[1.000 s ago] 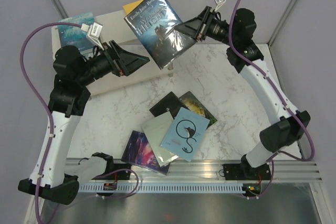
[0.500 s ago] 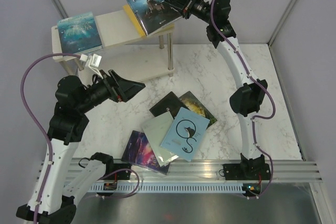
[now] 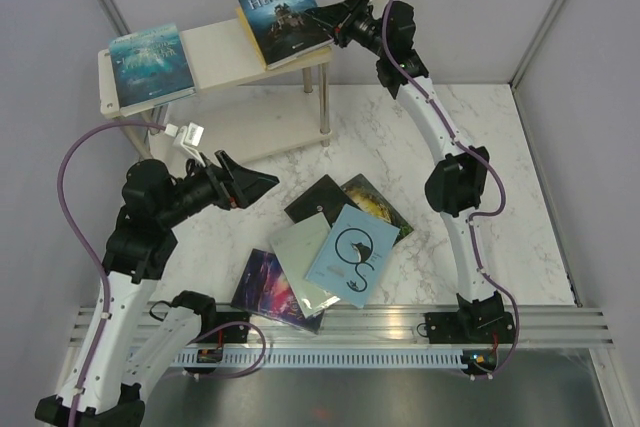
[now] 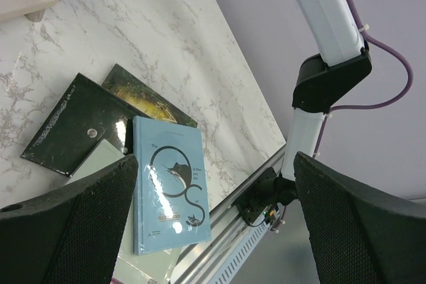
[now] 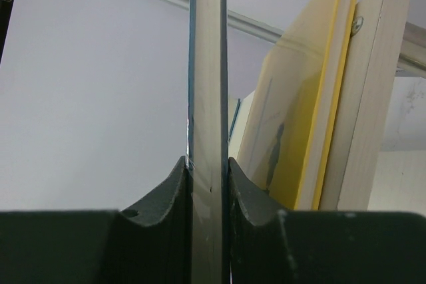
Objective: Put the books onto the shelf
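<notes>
Navy paperback [image 3: 280, 5] edge-on: pinches it tight in right gripper [image 3: 322, 20], over yellow book [image 5: 293, 131] atop shelf [image 3: 215, 52]. Hangs left gripper [image 3: 265, 183], jaws spread wide, high above table.

The books [image 3: 352, 255] have glossy covers; the table [image 3: 500, 197] looks smooth, marble-patterned.

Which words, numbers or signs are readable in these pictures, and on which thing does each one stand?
"HEIGHTS": large letters on the cover of the navy book; the smaller lines above it read "Emily Jane Brontë" and, less clearly, "WUTHERING".
A large looping "S": on the light blue book; its small print is unreadable.
Teal book on the shelf: there is a title, but it is too blurred to read.
Nothing else is readable.
</notes>
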Tool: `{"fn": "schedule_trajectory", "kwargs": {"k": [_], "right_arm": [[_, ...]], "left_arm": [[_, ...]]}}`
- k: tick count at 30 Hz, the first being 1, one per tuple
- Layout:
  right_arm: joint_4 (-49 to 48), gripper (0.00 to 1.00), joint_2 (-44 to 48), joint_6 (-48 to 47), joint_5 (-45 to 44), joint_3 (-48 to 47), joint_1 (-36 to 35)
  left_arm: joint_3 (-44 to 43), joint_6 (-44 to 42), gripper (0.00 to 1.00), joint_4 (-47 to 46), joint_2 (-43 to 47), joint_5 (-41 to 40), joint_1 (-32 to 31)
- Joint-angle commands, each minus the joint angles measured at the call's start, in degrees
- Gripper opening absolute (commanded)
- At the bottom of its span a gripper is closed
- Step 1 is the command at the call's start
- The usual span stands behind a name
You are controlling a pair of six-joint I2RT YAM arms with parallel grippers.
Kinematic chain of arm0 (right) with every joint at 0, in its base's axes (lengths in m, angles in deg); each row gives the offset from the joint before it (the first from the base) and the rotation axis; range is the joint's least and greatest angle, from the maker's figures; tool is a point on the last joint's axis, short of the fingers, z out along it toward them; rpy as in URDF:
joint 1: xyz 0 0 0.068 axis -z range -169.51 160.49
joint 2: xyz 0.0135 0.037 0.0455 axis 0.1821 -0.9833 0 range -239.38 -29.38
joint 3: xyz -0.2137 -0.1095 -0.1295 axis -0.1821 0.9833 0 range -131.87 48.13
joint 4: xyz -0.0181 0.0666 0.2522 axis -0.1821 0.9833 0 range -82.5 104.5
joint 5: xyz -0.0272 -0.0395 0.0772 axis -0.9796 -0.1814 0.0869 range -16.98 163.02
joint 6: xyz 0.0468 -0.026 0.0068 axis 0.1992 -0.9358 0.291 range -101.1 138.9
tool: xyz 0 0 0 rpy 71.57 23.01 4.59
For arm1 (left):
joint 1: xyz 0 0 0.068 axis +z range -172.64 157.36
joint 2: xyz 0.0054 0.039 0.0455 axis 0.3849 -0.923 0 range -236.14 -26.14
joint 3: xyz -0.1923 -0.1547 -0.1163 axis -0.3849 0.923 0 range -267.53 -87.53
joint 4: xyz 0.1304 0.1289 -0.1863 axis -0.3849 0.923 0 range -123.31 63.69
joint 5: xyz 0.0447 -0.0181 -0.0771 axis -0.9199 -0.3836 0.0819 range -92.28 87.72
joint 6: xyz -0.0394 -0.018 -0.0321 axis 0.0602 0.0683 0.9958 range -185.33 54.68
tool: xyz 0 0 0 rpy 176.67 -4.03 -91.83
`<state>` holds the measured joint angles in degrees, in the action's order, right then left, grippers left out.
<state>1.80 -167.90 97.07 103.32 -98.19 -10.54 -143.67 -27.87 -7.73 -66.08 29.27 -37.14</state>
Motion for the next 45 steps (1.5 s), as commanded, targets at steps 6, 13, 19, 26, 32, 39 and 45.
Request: {"fn": "schedule_trajectory", "kwargs": {"k": [6, 13, 19, 26, 32, 39, 45], "right_arm": [[-6.79, 0.72, 0.53, -3.55, -3.15, -2.83, -0.58], [-4.42, 0.85, 1.58, -7.58, -3.23, -0.73, 0.56], [-1.60, 0.98, 4.04, -11.28, -2.80, 4.01, 2.14], [-0.55, 0.98, 5.53, -13.66, -1.30, 6.22, 2.40], [-12.18, 0.82, 10.54, -8.58, -0.25, 17.54, 3.72], [-20.94, 0.47, 9.15, -1.01, 1.07, 20.29, 3.81], [-16.99, 0.38, 8.35, -3.90, -0.33, 17.83, 1.62]], "left_arm": [[0.77, -0.27, 1.00, -3.43, 0.13, -0.44, 0.00], [0.86, -0.10, 1.00, -3.44, 0.48, -0.70, 0.00], [1.21, -0.45, 1.00, -3.44, 0.40, -0.97, 0.00], [1.30, -0.62, 1.00, -3.35, -0.22, -1.40, -0.09], [2.26, -0.71, 1.00, -3.35, -0.22, -1.58, 0.00], [3.49, -0.71, 1.00, -3.44, -0.22, -1.49, 0.00], [4.28, -0.71, 1.00, -4.23, -0.22, -1.49, 0.00]]}}
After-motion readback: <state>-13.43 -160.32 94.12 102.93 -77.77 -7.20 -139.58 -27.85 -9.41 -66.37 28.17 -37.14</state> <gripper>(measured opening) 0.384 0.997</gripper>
